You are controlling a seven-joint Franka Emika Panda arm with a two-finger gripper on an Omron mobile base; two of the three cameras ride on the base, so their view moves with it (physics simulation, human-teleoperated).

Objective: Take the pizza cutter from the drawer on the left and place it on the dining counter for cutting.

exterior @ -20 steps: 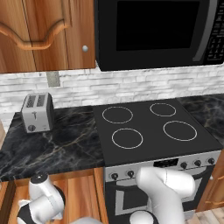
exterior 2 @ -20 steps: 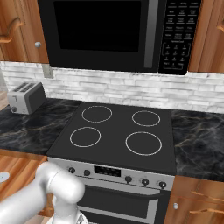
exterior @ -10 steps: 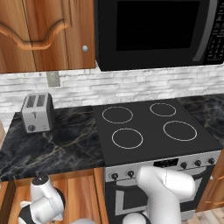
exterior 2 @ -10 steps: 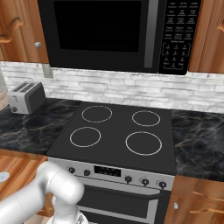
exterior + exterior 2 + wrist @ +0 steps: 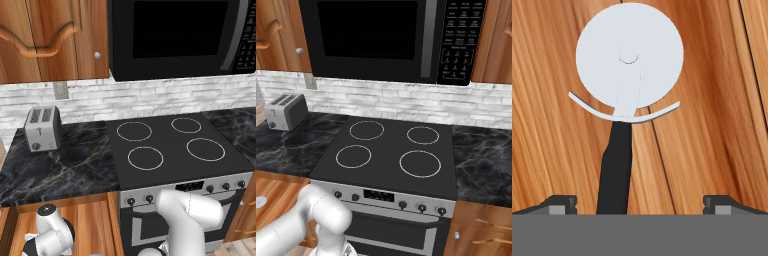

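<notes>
The jaws [image 5: 640,202] stand wide, holding nothing; their 2 dark tips show at the bottom left and bottom right of the hand view. The pizza cutter [image 5: 628,85] lies flat on the plain wood floor of the drawer [image 5: 712,100], between the 2 tips and ahead of them. Its dark handle runs back toward the jaws, nearer the left tip than the right, and its pale round wheel lies at the far end with a thin curved guard across the neck. The tips do not touch the handle. The drawer wood is warm brown with long grain lines and a darker seam running just right of the handle.

In the left base view the open drawer sits low at the left, under the edge of the black marble tabletop [image 5: 65,165], and the white arm bends down into it. A silver toaster [image 5: 43,128] with 2 slots stands on that tabletop against the white brick wall [image 5: 150,97]. To its right is a black stove [image 5: 175,150] with 4 ringed burners and a row of knobs on its steel front. A black microwave [image 5: 381,37] hangs above the stove, with brown wooden cabinets [image 5: 50,37] at either side.
</notes>
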